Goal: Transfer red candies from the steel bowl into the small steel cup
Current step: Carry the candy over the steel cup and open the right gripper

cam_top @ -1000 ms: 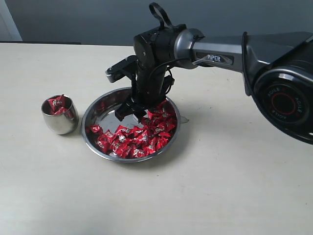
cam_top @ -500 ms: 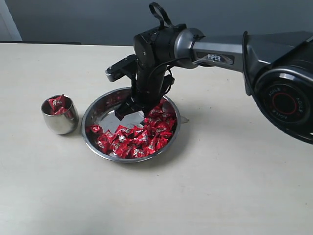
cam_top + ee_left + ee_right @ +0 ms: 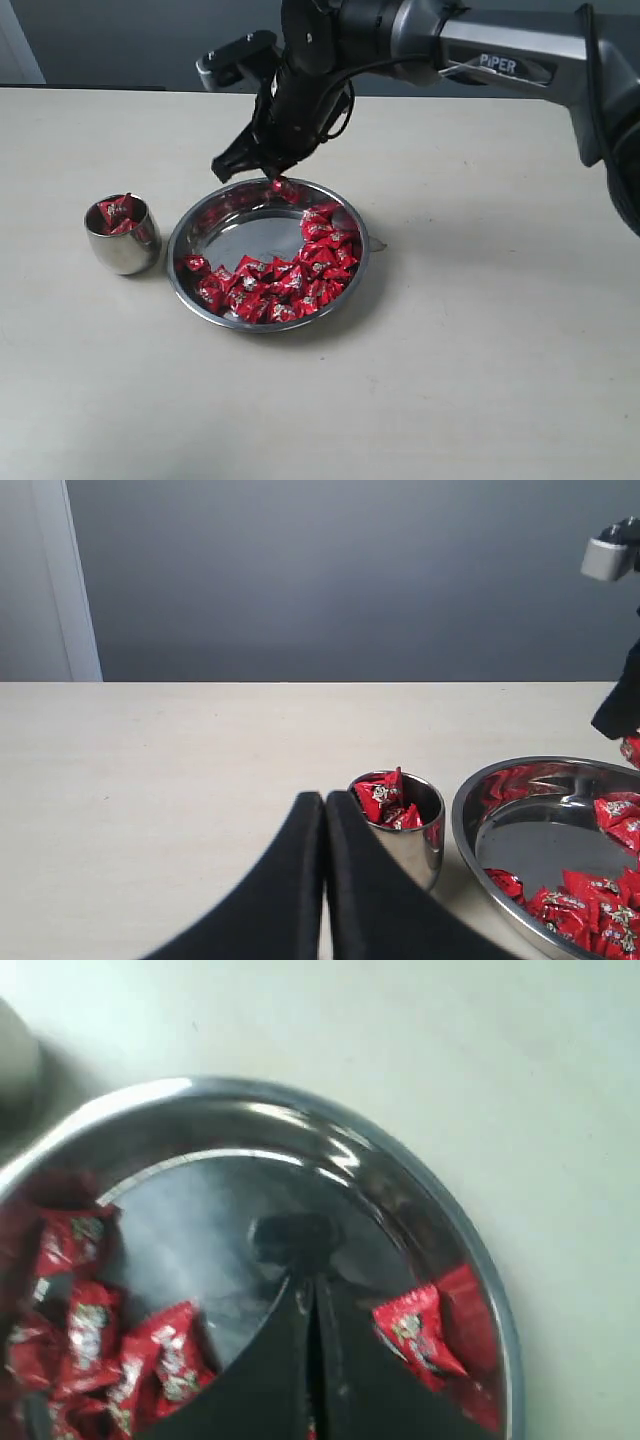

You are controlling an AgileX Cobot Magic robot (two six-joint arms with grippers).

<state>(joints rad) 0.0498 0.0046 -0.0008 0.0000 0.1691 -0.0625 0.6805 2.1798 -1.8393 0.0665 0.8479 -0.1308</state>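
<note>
Grey wall (image 3: 350, 580) in the back, pale beige table (image 3: 480, 380) up front, pretty plain setup. So the right gripper (image 3: 268, 170) is up in the air over the far rim of the steel bowl (image 3: 245, 232), fingers pinched nearly together on a single candy (image 3: 277, 185) that dangles just under the tips, clear of the bowl. From the right wrist cam you're looking straight down into the bowl and the two fingers are almost touching, with a cluster of red candies at the lower left of the shot. The rest of the red candies (image 3: 285, 285) are piled along the near and right side of the bowl, and the far-left part of its bottom is bare shiny metal. The small steel cup (image 3: 120, 250) stands upright just left of the bowl, not touching it, with some more candies showing above its rim. The left gripper (image 3: 323, 805) sits well above the table, back from the cup, fingers pressed flat together, nothing in it.
</note>
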